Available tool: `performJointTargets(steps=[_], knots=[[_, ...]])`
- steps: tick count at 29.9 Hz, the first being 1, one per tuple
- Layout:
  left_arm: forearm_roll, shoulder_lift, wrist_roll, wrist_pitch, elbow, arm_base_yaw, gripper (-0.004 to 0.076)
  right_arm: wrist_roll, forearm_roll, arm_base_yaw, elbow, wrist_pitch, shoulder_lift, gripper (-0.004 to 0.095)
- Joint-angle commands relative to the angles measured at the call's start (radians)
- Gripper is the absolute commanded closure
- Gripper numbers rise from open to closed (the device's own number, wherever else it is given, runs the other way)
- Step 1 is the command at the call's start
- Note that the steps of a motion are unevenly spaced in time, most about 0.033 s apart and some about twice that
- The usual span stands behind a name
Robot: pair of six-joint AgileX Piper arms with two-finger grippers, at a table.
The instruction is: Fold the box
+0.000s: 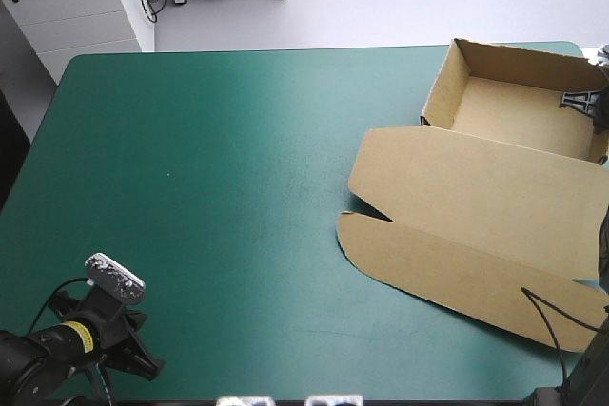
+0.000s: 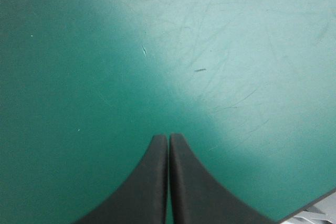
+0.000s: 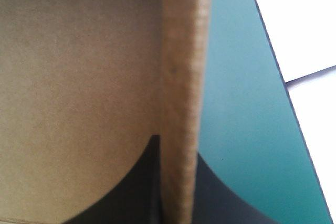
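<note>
The brown box [image 1: 476,197] lies at the table's right side as an open tray [image 1: 514,116] with raised walls. Its lid lies flat toward the front edge. My right gripper [image 1: 582,102] is at the tray's right wall, shut on it. In the right wrist view that wall [image 3: 181,51] stands edge-on between the black fingers [image 3: 136,182] of my right gripper [image 3: 176,140], with the tray's floor [image 3: 79,77] to one side. My left gripper [image 1: 143,360] hangs in the air near the front left corner, far from the box. It is shut [image 2: 168,137] over bare teal-green cover [image 2: 157,51].
Open teal-green cover [image 1: 209,168] spans the table's left and middle. A white cabinet [image 1: 86,7] stands beyond the far left corner. The tray sits close to the far right corner, and the table's right edge [image 3: 273,66] runs just beside the gripped wall.
</note>
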Motion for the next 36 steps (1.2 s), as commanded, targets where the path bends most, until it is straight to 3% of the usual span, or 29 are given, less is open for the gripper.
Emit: performJointTargets(steps=[1, 4, 9, 11, 15, 18, 20, 22, 27, 28, 36], knots=[[-0.003, 0.006, -0.01, -0.037, -0.023, -0.008, 0.0731, -0.003, -0.012, -0.013, -0.036, -0.045, -0.051, 0.0839], [-0.003, 0.006, -0.012, -0.021, -0.023, -0.008, 0.0731, 0.001, -0.007, -0.021, -0.036, -0.052, -0.051, 0.0615], [-0.004, 0.006, -0.012, -0.012, -0.023, -0.008, 0.0731, 0.062, -0.01, -0.027, -0.036, -0.053, -0.051, 0.0152], [-0.004, 0.006, -0.012, -0.014, -0.023, -0.008, 0.0731, 0.064, -0.004, -0.027, -0.038, -0.041, -0.056, 0.0068], [-0.004, 0.006, -0.012, -0.018, -0.023, -0.008, 0.0731, 0.055, 0.002, -0.027, -0.04, -0.008, -0.08, 0.0052], [-0.004, 0.006, -0.012, -0.02, -0.023, -0.008, 0.0731, 0.015, 0.034, -0.027, -0.04, 0.028, -0.113, 0.008], [-0.004, 0.006, -0.012, -0.02, -0.023, -0.008, 0.0731, -0.022, 0.054, -0.025, -0.04, 0.068, -0.132, 0.017], [-0.002, 0.006, -0.012, -0.02, -0.023, -0.008, 0.0731, -0.035, 0.054, -0.017, -0.04, 0.096, -0.153, 0.0322], [0.001, 0.006, -0.012, -0.026, -0.023, -0.008, 0.0731, -0.085, 0.193, -0.017, -0.038, 0.096, -0.199, 0.0885], [0.001, 0.006, -0.012, -0.031, -0.023, -0.008, 0.0731, -0.093, 0.22, -0.013, -0.038, 0.096, -0.211, 0.0921], [-0.003, 0.006, -0.012, -0.044, -0.023, -0.008, 0.0731, -0.135, 0.222, 0.109, -0.038, 0.096, -0.305, 0.0908]])
